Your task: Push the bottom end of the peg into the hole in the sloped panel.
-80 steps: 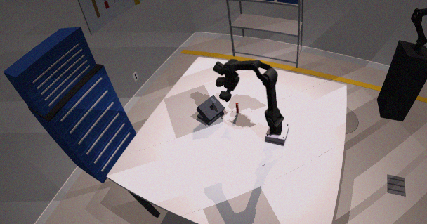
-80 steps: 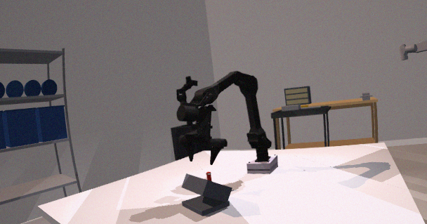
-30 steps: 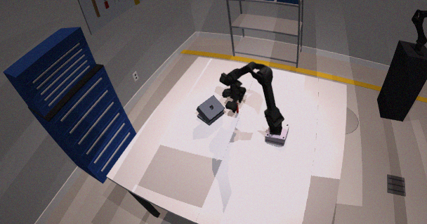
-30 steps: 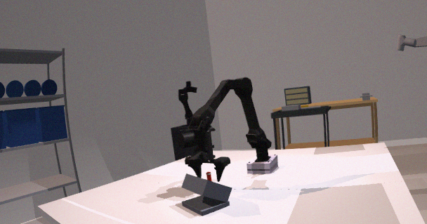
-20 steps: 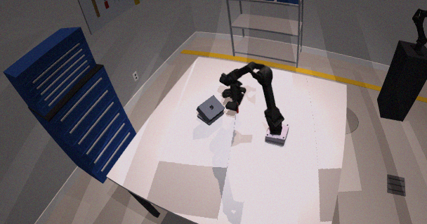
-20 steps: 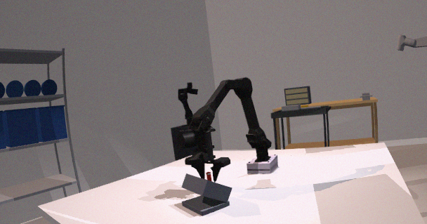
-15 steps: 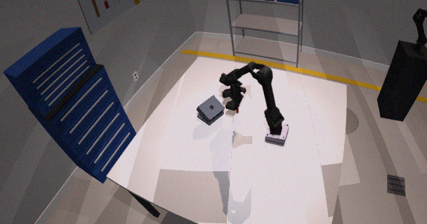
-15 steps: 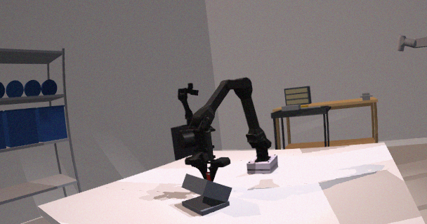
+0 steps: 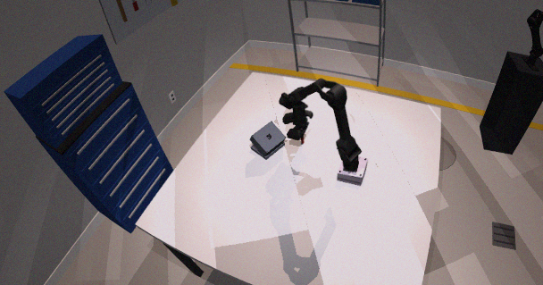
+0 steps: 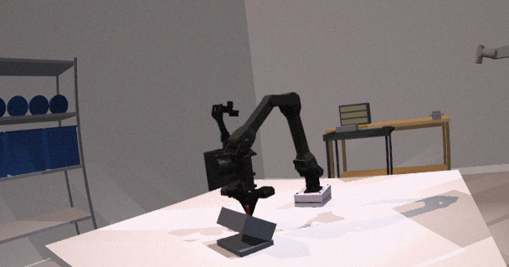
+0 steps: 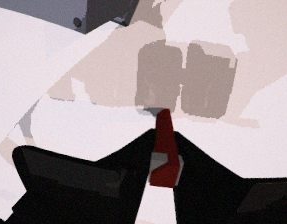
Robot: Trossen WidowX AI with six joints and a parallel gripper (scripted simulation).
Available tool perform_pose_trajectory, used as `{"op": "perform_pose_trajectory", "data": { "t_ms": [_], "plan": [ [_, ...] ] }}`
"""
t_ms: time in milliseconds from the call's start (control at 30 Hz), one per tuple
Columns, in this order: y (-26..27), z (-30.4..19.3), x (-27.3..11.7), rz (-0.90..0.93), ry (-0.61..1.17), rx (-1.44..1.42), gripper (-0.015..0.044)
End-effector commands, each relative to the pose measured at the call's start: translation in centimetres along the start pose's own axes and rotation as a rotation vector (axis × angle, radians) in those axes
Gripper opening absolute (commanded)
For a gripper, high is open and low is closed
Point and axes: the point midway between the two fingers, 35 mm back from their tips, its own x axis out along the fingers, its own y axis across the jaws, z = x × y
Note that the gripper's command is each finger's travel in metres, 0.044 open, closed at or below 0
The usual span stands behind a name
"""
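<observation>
The red peg [image 9: 303, 139] [image 10: 248, 209] [image 11: 165, 135] stands about upright, with small grey parts beside its upper end in the wrist view. My gripper [image 9: 300, 136] [image 10: 249, 205] [image 11: 163, 135] points down and is shut on the peg, the black fingers on both sides of it. Whether the peg's bottom touches the table cannot be told. The grey sloped panel [image 9: 263, 144] [image 10: 259, 228] [image 11: 34, 11] stands beside the gripper, to its left in the top view. Its one dark hole [image 9: 269, 137] shows there; in the exterior view the hole is hidden.
The white table [image 9: 375, 221] [image 10: 356, 249] carries the panel and the arm's pale base [image 9: 353, 177] [image 10: 312, 198]. A blue drawer cabinet [image 9: 100, 133] stands by the table's left edge in the top view. Shadows of the arm lie across the table top.
</observation>
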Motion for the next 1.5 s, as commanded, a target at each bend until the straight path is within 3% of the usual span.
{"op": "perform_pose_trajectory", "data": {
  "t_ms": [0, 533, 1467],
  "plan": [
    [-0.1, 0.3, -1.2, -0.002, -0.008, 0.000, 0.0000],
    [-0.3, 0.2, -7.6, 0.002, -0.008, 0.000, 0.0000],
    [0.8, 1.0, -8.2, -0.045, -0.043, -0.311, 0.0000]
  ]
}}
